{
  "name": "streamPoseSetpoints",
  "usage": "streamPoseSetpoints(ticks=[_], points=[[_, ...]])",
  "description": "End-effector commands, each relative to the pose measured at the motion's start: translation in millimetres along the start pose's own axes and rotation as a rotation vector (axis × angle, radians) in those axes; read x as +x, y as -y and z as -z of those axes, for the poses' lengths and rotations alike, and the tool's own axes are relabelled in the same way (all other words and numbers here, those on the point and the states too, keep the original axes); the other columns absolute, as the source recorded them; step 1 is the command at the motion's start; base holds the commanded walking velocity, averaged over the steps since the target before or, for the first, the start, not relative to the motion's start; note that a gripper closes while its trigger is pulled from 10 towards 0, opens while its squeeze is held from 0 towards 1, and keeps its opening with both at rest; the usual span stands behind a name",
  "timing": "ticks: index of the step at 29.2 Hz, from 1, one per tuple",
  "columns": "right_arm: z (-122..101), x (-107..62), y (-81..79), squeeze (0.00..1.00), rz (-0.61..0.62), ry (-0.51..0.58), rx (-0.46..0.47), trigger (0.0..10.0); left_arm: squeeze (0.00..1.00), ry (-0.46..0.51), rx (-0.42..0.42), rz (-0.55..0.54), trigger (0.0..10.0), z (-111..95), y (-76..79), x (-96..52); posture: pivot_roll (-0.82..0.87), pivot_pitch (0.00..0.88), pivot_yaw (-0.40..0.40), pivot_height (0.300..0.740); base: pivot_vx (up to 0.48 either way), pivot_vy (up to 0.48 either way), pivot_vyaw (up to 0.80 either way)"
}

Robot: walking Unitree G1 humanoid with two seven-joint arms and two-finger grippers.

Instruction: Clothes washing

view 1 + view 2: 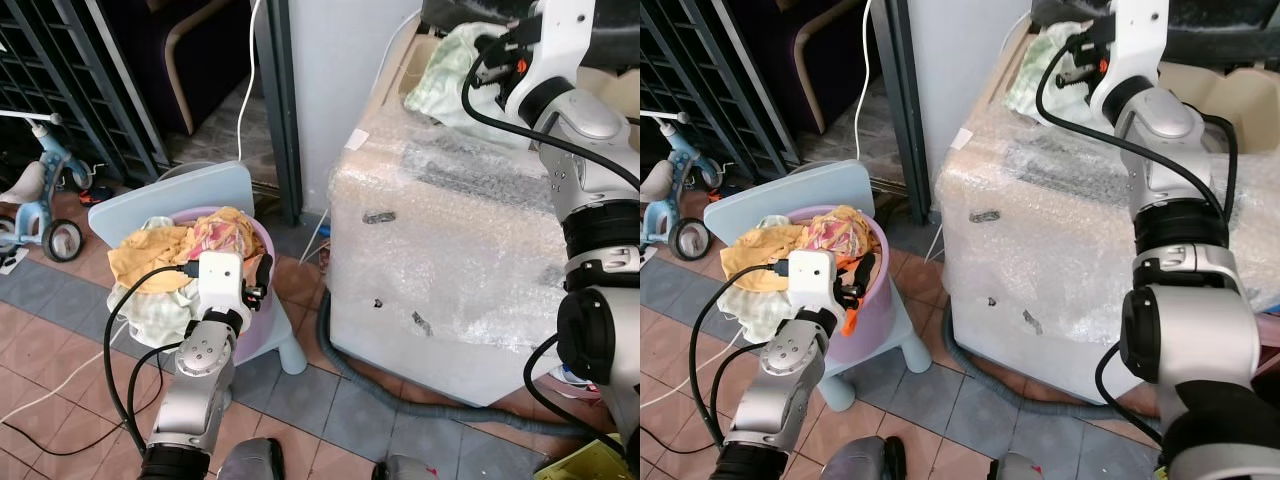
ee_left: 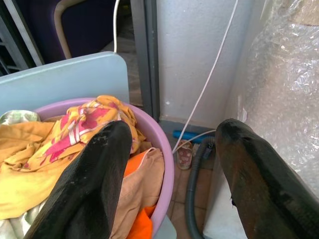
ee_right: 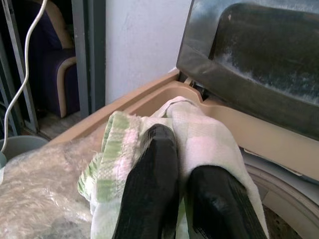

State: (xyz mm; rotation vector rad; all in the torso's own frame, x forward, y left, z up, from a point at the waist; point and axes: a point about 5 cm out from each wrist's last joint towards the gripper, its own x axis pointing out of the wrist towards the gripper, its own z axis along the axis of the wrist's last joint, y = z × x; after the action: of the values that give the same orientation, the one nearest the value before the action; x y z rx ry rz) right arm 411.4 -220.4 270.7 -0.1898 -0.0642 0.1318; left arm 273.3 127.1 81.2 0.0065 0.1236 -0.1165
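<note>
A bubble-wrapped top-load washing machine (image 1: pixel 460 250) stands to the right with its dark lid (image 3: pixel 259 55) raised. My right gripper (image 3: pixel 179 149) is over the machine's beige top rim, shut on a pale green and white checked cloth (image 1: pixel 445 75) that drapes around its fingers beside the drum opening (image 3: pixel 279 199). A purple basin (image 1: pixel 262 240) heaped with clothes, among them a yellow garment (image 1: pixel 150 255) and a floral one (image 2: pixel 79 124), sits on a light blue child's chair (image 1: pixel 180 195). My left gripper (image 2: pixel 174 128) hovers open over the basin's right rim, holding nothing.
A grey drain hose (image 1: pixel 400 395) curls on the tiled floor around the machine's base. A white cable (image 1: pixel 247 80) hangs by the dark door frame (image 1: pixel 280 110). A child's tricycle (image 1: pixel 40 200) stands far left. A yellow object (image 1: pixel 590 462) lies at the lower right.
</note>
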Motion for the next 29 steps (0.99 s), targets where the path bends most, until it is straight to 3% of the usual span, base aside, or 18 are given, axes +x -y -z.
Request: streamPoseSetpoints(ticks=[1,3,6,9,12,14,17,20,25,27,28,29], points=[[-6,3.2,1.7,1.0,0.039,-0.015,-0.047,10.0,0.0,-0.008,0.015,-0.02,10.0,2,-4.5,0.0,-0.01,0.042,0.031,0.74,0.0,0.0,0.0],[2,3.0,7.0,1.0,0.124,-0.069,-0.08,10.0,0.0,-0.01,0.018,-0.033,10.0,2,-8.0,-0.3,-0.01,0.043,0.032,0.74,0.0,0.0,0.0],[10,-0.6,20.0,1.0,0.237,-0.079,0.0,10.0,0.0,-0.015,0.02,-0.025,10.0,4,-5.8,-1.4,-0.02,0.046,0.037,0.74,0.0,0.0,0.0],[7,-8.0,38.1,1.0,0.346,-0.057,-0.127,10.0,0.0,-0.018,0.021,-0.013,10.0,4,-3.2,-0.6,-0.03,0.046,0.046,0.74,0.0,0.0,0.0],[34,-15.1,44.0,1.0,0.34,-0.202,-0.039,10.0,0.0,-0.018,0.021,-0.002,10.0,4,-1.9,1.9,-0.04,0.043,0.052,0.74,0.0,0.0,0.0],[36,-16.4,44.9,1.0,0.326,-0.202,-0.037,10.0,0.0,-0.015,0.023,0.002,10.0,3,-1.4,2.7,-0.04,0.043,0.052,0.74,0.0,0.0,0.0],[46,-17.2,32.2,1.0,0.086,-0.217,-0.079,10.0,0.0,-0.012,0.026,0.003,10.0,2,-2.2,5.2,-0.05,0.043,0.054,0.74,0.0,0.0,0.0],[55,-19.7,23.0,1.0,-0.046,-0.237,-0.107,10.0,0.0,-0.012,0.027,0.002,10.0,2,-2.4,4.3,-0.04,0.043,0.053,0.74,0.0,0.0,0.0],[61,-28.4,31.6,1.0,-0.016,-0.205,-0.128,10.0,0.0,-0.014,0.026,-0.003,10.0,3,-3.1,2.1,-0.03,0.048,0.054,0.74,0.0,0.0,0.0],[56,-30.4,36.3,1.0,0.023,-0.15,-0.142,10.0,0.0,-0.015,0.026,-0.004,10.0,3,-3.6,1.8,-0.04,0.05,0.056,0.74,0.0,0.0,0.0],[43,-33.6,42.8,1.0,0.097,-0.017,-0.165,10.0,0.0,-0.017,0.026,-0.004,10.0,4,-4.2,1.4,-0.04,0.052,0.058,0.74,0.0,0.0,0.0],[43,-33.6,42.8,1.0,0.097,-0.017,-0.165,10.0,0.0,-0.017,0.026,-0.004,10.0,4,-4.2,1.4,-0.04,0.052,0.058,0.74,0.0,0.0,0.0]])
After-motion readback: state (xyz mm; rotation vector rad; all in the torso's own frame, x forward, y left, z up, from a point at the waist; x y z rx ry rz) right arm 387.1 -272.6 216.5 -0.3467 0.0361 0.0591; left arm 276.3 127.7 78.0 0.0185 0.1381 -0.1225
